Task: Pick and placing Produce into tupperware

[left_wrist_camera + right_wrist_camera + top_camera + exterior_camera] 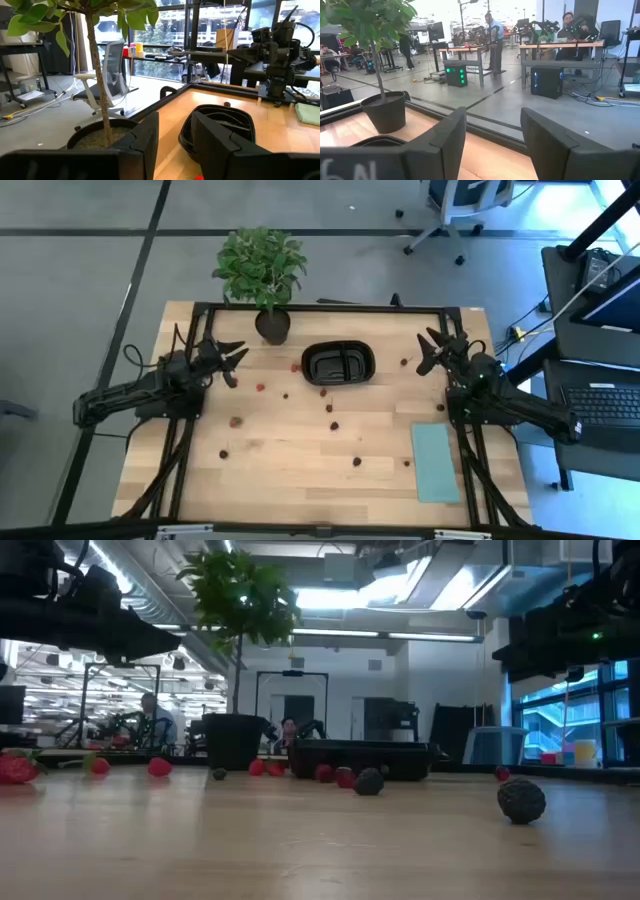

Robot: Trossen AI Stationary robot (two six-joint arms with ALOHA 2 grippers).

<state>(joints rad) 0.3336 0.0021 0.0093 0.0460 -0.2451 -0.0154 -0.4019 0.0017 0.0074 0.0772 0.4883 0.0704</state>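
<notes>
on wood table (300, 480): scattered berries (236, 421)

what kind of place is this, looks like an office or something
Most likely a robotics lab or open workshop, not a plain office. Beyond the wooden table there are workbenches with equipment and people standing at them, an office chair on a bare concrete floor, and exposed ceiling ducts.

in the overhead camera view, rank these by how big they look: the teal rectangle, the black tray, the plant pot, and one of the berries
1. Teal rectangle
2. Black tray, slightly smaller in area
3. Plant pot
4. A berry, far the smallest

All rest on the tabletop, so nearness hardly skews this.
</notes>
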